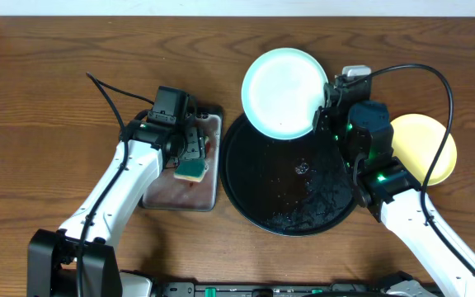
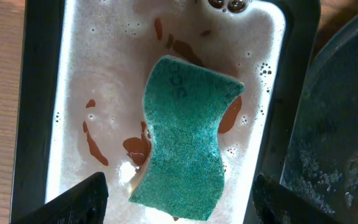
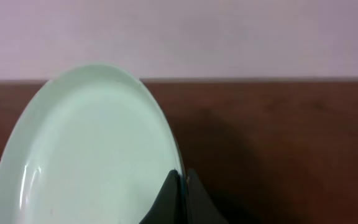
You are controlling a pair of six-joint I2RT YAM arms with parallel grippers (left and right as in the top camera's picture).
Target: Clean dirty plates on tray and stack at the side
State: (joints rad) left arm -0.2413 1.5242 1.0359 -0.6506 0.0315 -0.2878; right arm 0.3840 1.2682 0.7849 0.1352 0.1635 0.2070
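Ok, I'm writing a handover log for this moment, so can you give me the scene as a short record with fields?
left gripper: open above the sponge, not gripping it
sponge: green, lying in the metal pan with suds and red stains
right gripper: shut on the mint plate's rim
mint plate: looks clean, held over the tray's far rim
tray: black, wet, sudsy
yellow plate: on the tabletop right of the tray, partly behind the right arm
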